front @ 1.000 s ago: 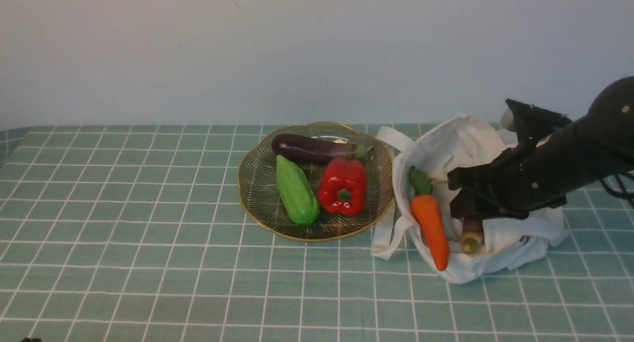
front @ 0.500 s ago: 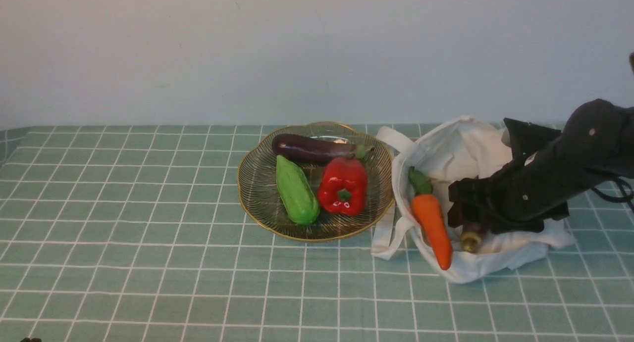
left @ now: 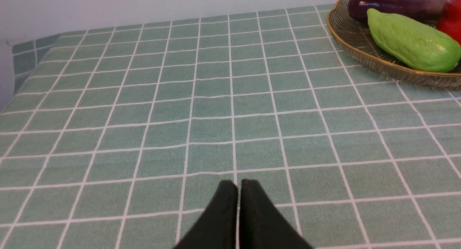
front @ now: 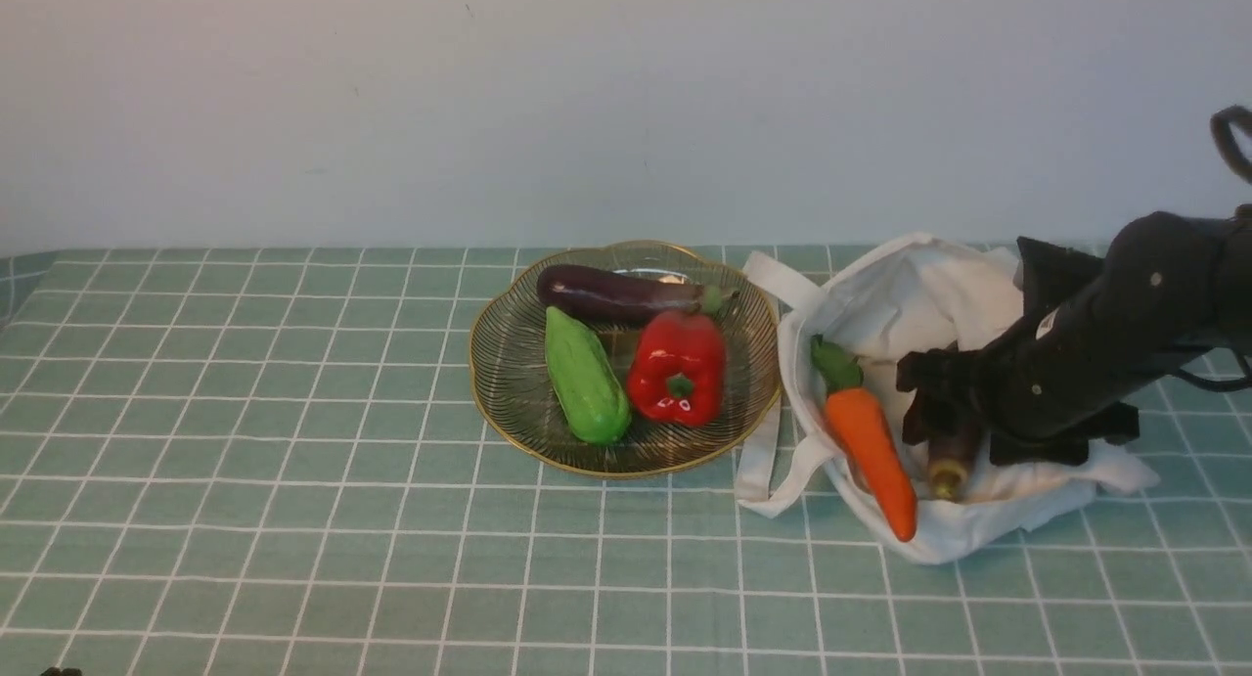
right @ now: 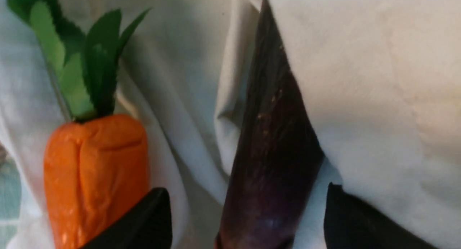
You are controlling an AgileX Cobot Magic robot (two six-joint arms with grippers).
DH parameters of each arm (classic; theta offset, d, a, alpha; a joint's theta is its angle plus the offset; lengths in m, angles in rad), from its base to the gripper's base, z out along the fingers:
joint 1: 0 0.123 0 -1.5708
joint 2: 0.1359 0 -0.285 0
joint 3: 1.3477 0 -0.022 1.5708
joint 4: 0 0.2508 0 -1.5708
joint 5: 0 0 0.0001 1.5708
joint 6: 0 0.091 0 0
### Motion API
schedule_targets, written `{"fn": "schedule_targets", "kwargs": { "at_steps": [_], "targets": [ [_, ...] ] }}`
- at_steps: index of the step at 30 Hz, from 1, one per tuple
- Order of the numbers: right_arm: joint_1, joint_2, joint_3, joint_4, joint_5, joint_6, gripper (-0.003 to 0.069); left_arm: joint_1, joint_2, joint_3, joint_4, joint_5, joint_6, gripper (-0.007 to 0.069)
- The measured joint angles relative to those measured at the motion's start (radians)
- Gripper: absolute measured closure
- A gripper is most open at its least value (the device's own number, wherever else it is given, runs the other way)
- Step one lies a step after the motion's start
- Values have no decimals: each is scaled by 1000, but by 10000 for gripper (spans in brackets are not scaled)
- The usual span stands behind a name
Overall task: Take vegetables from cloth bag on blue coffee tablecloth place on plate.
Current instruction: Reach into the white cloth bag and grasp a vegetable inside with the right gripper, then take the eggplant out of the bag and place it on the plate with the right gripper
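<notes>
Nearest, the left end effector (left: 237, 186) hovers pinched shut over the tablecloth (left: 144, 97), while farther on the right end effector (right: 246, 189) stands spread wide astride the slim dark purple vegetable (right: 273, 151), gripping nothing, inside the cloth bag (front: 910, 294) beside a carrot (front: 871, 451), with the plate (front: 504, 363) just left of the bag.

A: Surfaces on ur feed?
B: I've got the pale blue-green gridded tablecloth (front: 293, 480): matt, fine woven grain. The white soft fabric tote bag (front: 910, 285): matt cloth, creased.
A: Veg?
B: I see the slim dark purple-brown tapered vegetable (right: 273, 151) w/ dull sheen, lengthwise streaks, few specks. The orange carrot (right: 93, 162): matt, slightly dimpled. The thick purple eggplant (front: 606, 292), red bell pepper (front: 677, 368), green gourd (front: 584, 387): glossy, smooth, plastic-looking. The round see-through plate w/ gold lines (front: 504, 392): shiny, metallic-looking rim.
</notes>
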Motion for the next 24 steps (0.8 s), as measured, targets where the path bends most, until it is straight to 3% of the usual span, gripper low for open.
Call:
{"fn": "schedule_targets", "kwargs": {
  "at_steps": [9,14,16,24],
  "targets": [
    [0,69,-8,-7,-18,51,154,0,0,0,0,0,0,629],
    [0,69,-8,-11,-19,51,273,0,0,0,0,0,0,629],
    [0,64,-8,-12,-19,51,380,0,0,0,0,0,0,629],
    [0,-50,-8,-6,-19,52,383,0,0,0,0,0,0,629]
  ]
}}
